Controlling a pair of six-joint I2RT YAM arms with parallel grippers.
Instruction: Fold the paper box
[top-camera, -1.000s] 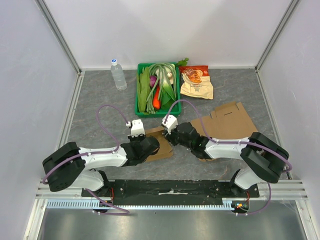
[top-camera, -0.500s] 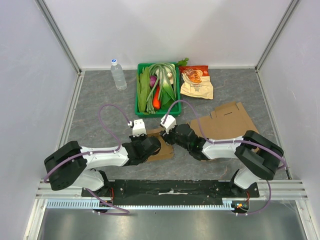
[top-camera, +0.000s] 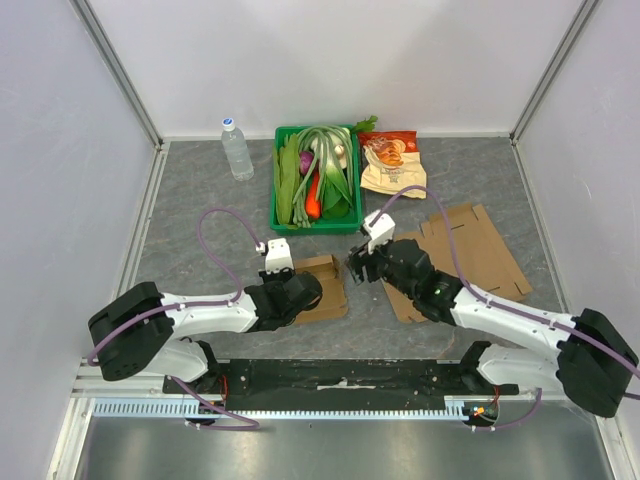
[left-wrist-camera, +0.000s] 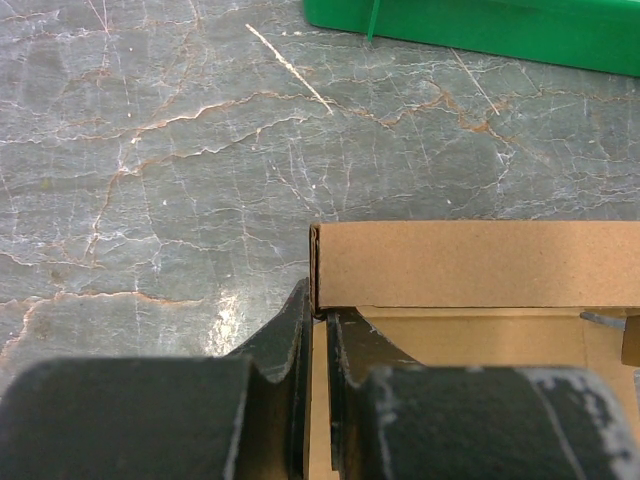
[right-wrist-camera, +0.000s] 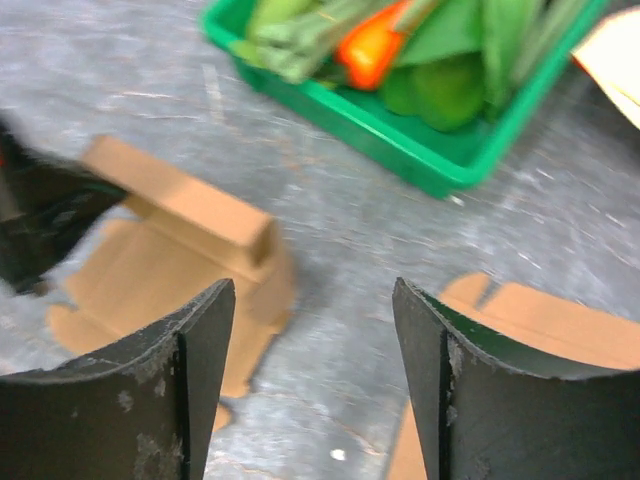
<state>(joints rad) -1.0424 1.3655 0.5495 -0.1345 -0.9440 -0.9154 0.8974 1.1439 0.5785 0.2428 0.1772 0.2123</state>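
The paper box (top-camera: 326, 288) is a small brown cardboard piece, partly folded, with its far wall (left-wrist-camera: 480, 264) standing upright. My left gripper (top-camera: 303, 290) is shut on the box's left side wall, and in the left wrist view the card is pinched between its fingers (left-wrist-camera: 318, 335). My right gripper (top-camera: 359, 266) hovers just right of the box, open and holding nothing. In the right wrist view the box (right-wrist-camera: 190, 215) lies ahead to the left of my right gripper (right-wrist-camera: 315, 310), apart from both fingertips.
A second cardboard blank (top-camera: 470, 252) lies flat to the right, under the right arm. A green tray (top-camera: 312, 227) of vegetables sits behind the box, with a snack bag (top-camera: 393, 165) beside it. A water bottle (top-camera: 237, 150) stands at the back left.
My right gripper has opened, come off the box and drawn back to the right, its arm swinging outward. The left gripper has kept its hold and place.
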